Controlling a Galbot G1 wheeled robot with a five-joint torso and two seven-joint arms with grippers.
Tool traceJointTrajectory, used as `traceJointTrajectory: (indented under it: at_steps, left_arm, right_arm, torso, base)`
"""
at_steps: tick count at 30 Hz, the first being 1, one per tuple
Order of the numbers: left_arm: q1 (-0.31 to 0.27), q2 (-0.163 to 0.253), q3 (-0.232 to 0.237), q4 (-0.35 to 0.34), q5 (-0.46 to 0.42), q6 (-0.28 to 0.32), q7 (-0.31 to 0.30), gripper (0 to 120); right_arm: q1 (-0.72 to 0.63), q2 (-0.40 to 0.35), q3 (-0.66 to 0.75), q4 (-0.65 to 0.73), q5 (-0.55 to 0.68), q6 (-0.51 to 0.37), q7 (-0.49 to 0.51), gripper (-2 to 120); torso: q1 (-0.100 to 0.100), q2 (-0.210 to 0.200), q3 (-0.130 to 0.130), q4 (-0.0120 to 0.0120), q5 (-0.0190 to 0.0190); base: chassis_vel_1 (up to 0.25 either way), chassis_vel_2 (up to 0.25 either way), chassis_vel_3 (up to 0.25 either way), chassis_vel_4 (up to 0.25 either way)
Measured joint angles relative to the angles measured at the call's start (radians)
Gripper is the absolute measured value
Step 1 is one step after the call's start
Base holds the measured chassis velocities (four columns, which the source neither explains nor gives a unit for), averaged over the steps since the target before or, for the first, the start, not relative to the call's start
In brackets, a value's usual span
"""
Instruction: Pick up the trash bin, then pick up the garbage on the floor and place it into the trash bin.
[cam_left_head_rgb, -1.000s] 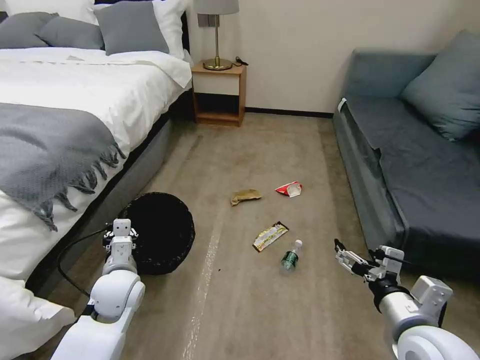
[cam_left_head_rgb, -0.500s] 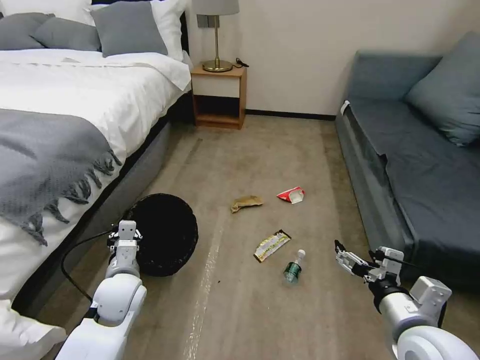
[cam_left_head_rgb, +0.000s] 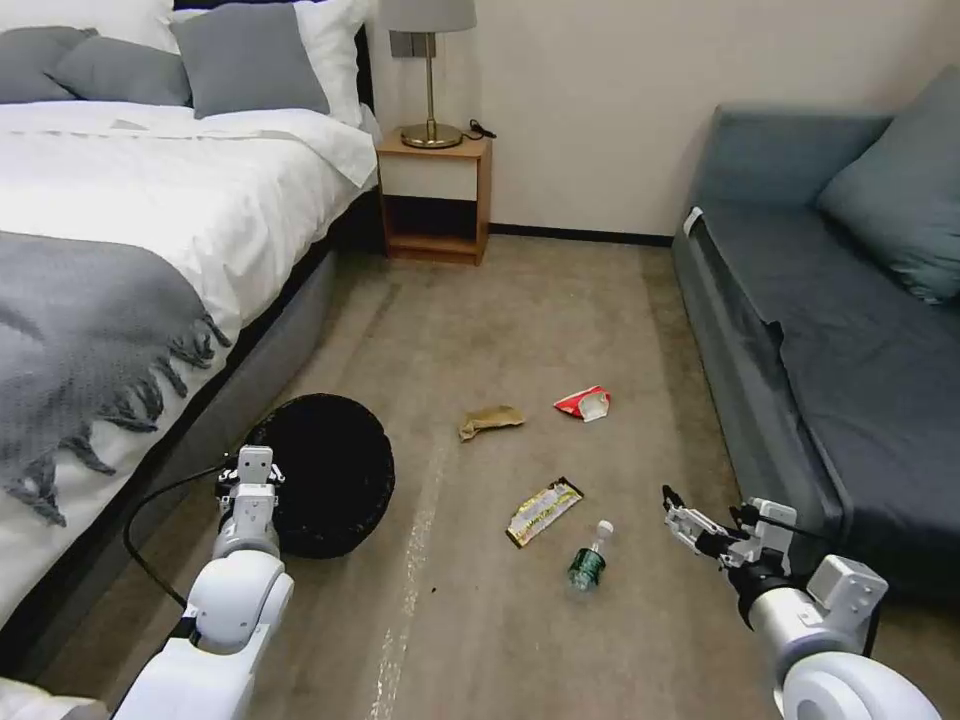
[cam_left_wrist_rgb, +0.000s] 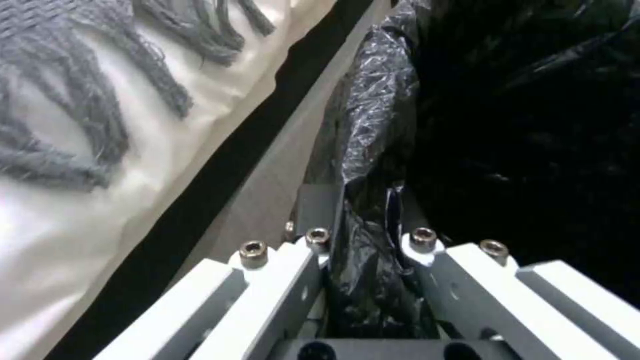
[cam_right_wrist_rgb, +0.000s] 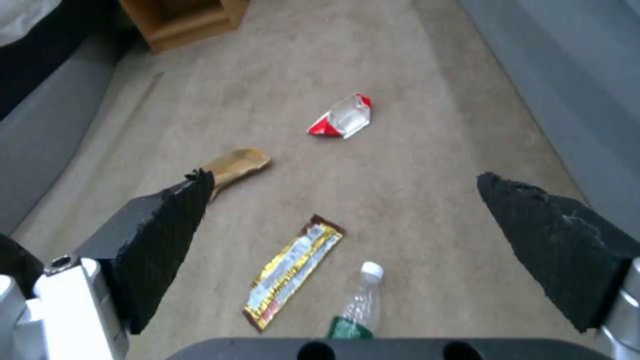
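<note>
The trash bin (cam_left_head_rgb: 325, 475), lined with a crinkly black bag (cam_left_wrist_rgb: 380, 100), sits beside the bed at lower left. My left gripper (cam_left_head_rgb: 254, 468) is shut on its near rim, the bag pinched between the fingers (cam_left_wrist_rgb: 363, 220). The garbage lies on the floor (cam_left_head_rgb: 520, 320): a clear bottle with a green label (cam_left_head_rgb: 588, 560) (cam_right_wrist_rgb: 357, 307), a yellow-black wrapper (cam_left_head_rgb: 543, 510) (cam_right_wrist_rgb: 293, 272), crumpled brown paper (cam_left_head_rgb: 490, 420) (cam_right_wrist_rgb: 235, 164) and a red-white packet (cam_left_head_rgb: 583, 403) (cam_right_wrist_rgb: 341, 117). My right gripper (cam_left_head_rgb: 685, 515) (cam_right_wrist_rgb: 343, 176) hangs open and holds nothing, above the carpet just right of the bottle.
A bed (cam_left_head_rgb: 120, 220) with a grey fringed throw lines the left side. A blue-grey sofa (cam_left_head_rgb: 850, 340) lines the right. A wooden nightstand (cam_left_head_rgb: 437, 195) with a lamp stands against the far wall. A black cable (cam_left_head_rgb: 150, 500) loops by my left arm.
The whole picture has shifted, so the camera has moved; the litter now lies lower in the head view. Left gripper stays shut on the bin's rim, the right stays open.
</note>
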Motion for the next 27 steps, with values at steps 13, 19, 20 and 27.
traceJointTrajectory:
  at_steps: [13, 19, 20, 27]
  left_arm:
    - [0.002, -0.006, 0.006, 0.010, 0.001, -0.011, -0.001, 4]
    - [0.003, -0.006, 0.008, 0.012, 0.002, -0.016, -0.001, 4]
    - [0.003, -0.006, 0.008, 0.014, 0.002, -0.018, -0.001, 4]
    - [-0.003, -0.010, 0.009, 0.024, 0.003, -0.022, -0.001, 4]
  right_arm:
    - [-0.012, 0.006, -0.005, -0.020, -0.015, 0.009, -0.002, 100]
    - [-0.011, 0.003, -0.008, -0.038, -0.023, 0.008, 0.000, 100]
    - [-0.011, 0.003, -0.011, -0.044, -0.028, 0.008, 0.000, 100]
    - [0.001, -0.002, -0.022, -0.084, -0.048, -0.001, 0.001, 100]
  torso:
    - [0.000, 0.000, 0.000, -0.0001, -0.0001]
    - [0.000, 0.000, 0.000, 0.0000, 0.0000]
    - [0.000, 0.000, 0.000, 0.0000, 0.0000]
    - [0.000, 0.000, 0.000, 0.0000, 0.0000]
  base:
    - [-0.090, 0.087, 0.083, -0.093]
    - [-0.067, 0.068, 0.078, -0.069]
    - [-0.061, 0.071, 0.087, -0.071]
    - [-0.046, 0.072, 0.058, -0.067]
